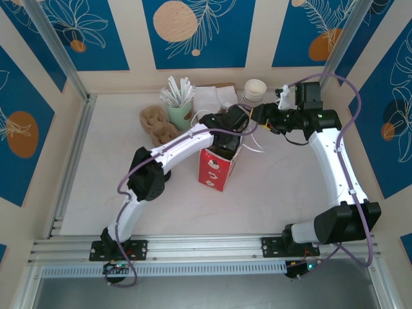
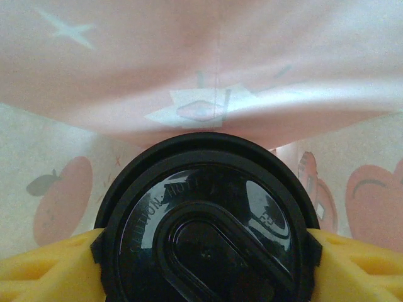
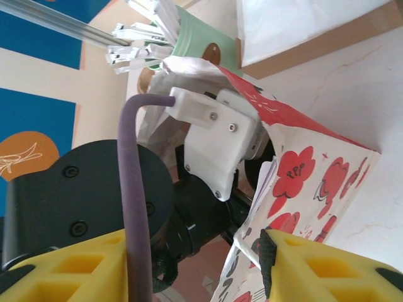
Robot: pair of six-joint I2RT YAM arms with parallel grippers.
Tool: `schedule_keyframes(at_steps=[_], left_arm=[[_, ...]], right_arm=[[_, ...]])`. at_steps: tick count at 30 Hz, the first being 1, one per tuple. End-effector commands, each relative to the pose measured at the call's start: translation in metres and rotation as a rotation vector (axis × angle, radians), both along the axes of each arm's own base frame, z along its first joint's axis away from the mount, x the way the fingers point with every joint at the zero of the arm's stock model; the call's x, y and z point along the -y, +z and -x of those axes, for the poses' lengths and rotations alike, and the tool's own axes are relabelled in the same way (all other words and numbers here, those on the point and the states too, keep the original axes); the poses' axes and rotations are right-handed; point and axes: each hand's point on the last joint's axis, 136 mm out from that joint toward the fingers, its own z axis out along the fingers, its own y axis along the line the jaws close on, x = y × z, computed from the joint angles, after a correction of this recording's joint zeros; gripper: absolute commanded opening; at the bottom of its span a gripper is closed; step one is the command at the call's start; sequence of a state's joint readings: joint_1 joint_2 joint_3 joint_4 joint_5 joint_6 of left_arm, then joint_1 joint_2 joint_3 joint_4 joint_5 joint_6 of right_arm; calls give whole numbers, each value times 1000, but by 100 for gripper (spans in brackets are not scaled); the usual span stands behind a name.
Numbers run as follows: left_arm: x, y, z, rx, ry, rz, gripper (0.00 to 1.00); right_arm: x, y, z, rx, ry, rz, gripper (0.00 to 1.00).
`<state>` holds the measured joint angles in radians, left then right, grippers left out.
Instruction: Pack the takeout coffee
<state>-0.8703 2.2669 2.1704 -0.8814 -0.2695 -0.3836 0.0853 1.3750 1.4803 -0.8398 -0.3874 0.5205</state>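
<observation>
Much bare table is lying open left of the bag. Inside it, paper walls are crowding the takeout coffee, the left gripper pinching its lid from both sides. Right gripper is standing spread, one finger touching the bag's rim.

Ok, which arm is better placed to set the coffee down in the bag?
Left: the left gripper holds the takeout coffee, already inside the paper bag; the right gripper is outside, open.

White arms, black joints, purple cables, yellow claw fingers.
</observation>
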Motion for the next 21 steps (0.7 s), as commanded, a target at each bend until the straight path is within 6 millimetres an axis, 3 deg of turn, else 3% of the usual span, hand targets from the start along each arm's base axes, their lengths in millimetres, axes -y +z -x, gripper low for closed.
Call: schedule_keyframes(at_steps=[1,15,21], left_arm=[[-4,-4,-4,-20,20,-11,78],[-4,30,-11,23,65,38,88],[-7,35,-9,19,81,39,89]], right_arm=[[7,-29,7,-141,-30,74,53],[1,-40,10,-193,-4,108,56],[-5,-26,9,-150,25,67,57]])
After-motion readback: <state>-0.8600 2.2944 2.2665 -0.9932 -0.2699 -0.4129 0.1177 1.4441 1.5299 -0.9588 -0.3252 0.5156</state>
